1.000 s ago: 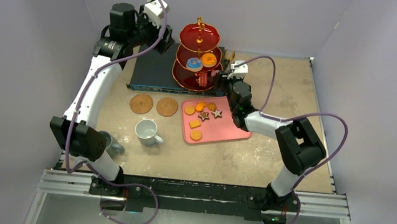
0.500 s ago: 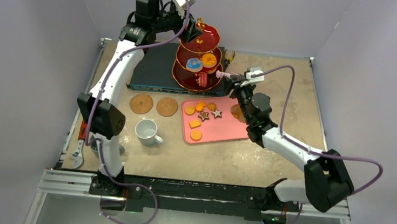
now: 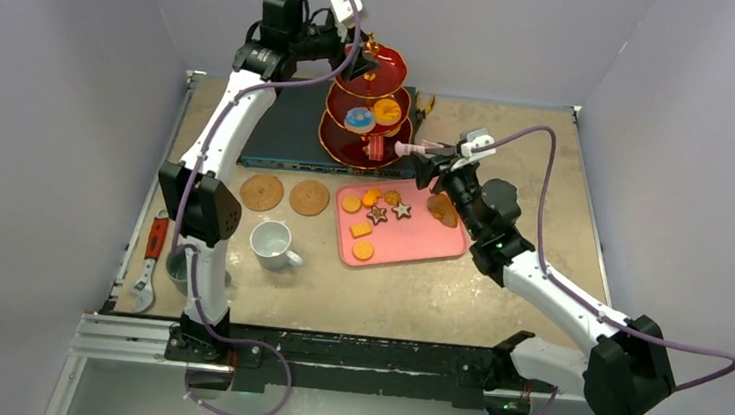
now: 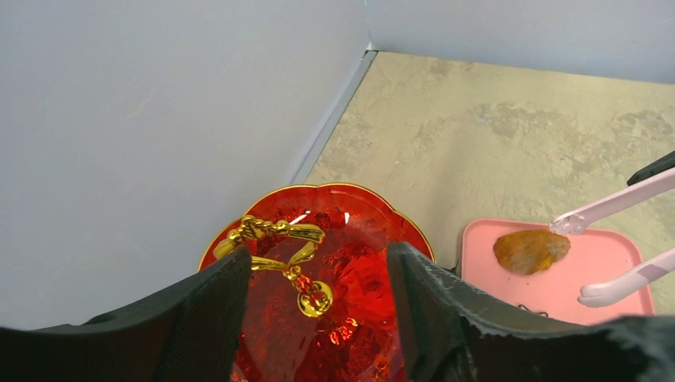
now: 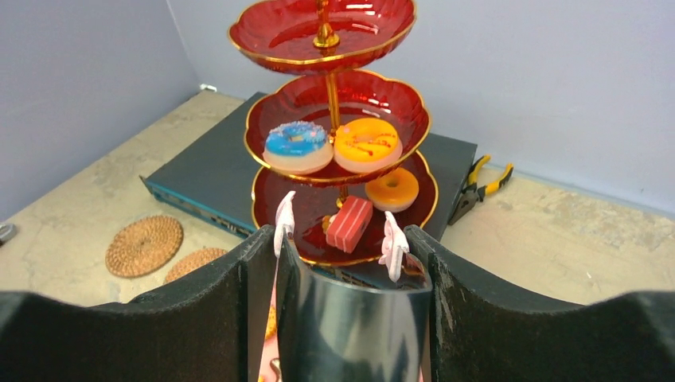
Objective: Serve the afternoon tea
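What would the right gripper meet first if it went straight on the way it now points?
Probably the red cake slice on the bottom tier of the red three-tier stand, just ahead of the pink tongs the right gripper holds; depth is unclear.

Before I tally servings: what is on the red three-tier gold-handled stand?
Middle tier: blue-iced doughnut, orange-iced doughnut. Bottom tier: yellow doughnut, red cake slice; its rear is covered.

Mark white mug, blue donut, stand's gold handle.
white mug [image 3: 267,239]: top external view, inside of cup.
blue donut [image 5: 296,151]: right wrist view, blue icing.
gold handle [image 4: 275,231]: left wrist view, top loop.
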Robot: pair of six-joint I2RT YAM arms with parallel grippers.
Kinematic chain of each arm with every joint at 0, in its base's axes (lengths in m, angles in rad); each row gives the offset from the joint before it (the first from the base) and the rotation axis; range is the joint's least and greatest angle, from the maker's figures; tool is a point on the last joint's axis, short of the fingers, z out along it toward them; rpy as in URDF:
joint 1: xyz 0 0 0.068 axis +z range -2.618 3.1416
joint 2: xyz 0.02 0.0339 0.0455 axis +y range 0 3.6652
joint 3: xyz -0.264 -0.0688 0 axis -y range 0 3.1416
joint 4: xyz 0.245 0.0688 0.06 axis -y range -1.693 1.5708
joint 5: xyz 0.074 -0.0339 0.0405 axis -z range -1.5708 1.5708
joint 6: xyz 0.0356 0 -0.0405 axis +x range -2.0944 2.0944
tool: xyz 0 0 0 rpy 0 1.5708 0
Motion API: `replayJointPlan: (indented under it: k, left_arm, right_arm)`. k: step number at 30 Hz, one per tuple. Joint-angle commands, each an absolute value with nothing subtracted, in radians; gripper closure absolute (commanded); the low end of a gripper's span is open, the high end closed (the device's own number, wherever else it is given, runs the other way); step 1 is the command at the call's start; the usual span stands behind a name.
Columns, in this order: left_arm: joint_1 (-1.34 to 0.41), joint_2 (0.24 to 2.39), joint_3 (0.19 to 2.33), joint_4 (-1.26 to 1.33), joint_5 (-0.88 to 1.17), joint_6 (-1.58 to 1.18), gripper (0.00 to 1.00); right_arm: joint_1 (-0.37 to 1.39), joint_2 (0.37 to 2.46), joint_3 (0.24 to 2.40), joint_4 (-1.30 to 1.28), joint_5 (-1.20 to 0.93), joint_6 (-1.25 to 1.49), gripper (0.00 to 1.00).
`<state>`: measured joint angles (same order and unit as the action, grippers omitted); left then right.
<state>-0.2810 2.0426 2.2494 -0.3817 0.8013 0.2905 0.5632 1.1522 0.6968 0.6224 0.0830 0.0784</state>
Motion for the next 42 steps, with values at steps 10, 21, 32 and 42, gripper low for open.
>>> replayJointPlan:
  k: [10, 21, 32, 42]
  left_arm:
    - [-0.27, 2.063, 2.246, -0.276, 0.925, 0.227, 0.65]
    - [-0.289, 1.938, 2.093, -0.169, 0.743, 0.198, 0.88]
    - [-0.411, 1.814, 1.926, -0.097, 0.389, 0.186, 0.96]
    - [-0.435, 1.767, 1.964, -0.224, 0.438, 0.249, 0.51]
  right_arm:
    - [0.568, 1.115, 0.641, 0.572, 0.07, 0.087, 0.4]
    - [0.568, 1.138, 0.63, 0.577, 0.053, 0.094, 0.39]
    - [0.568, 1.169, 0.601, 0.59, 0.059, 0.102, 0.39]
    - [0.567, 1.175, 0.579, 0.619, 0.062, 0.119, 0.39]
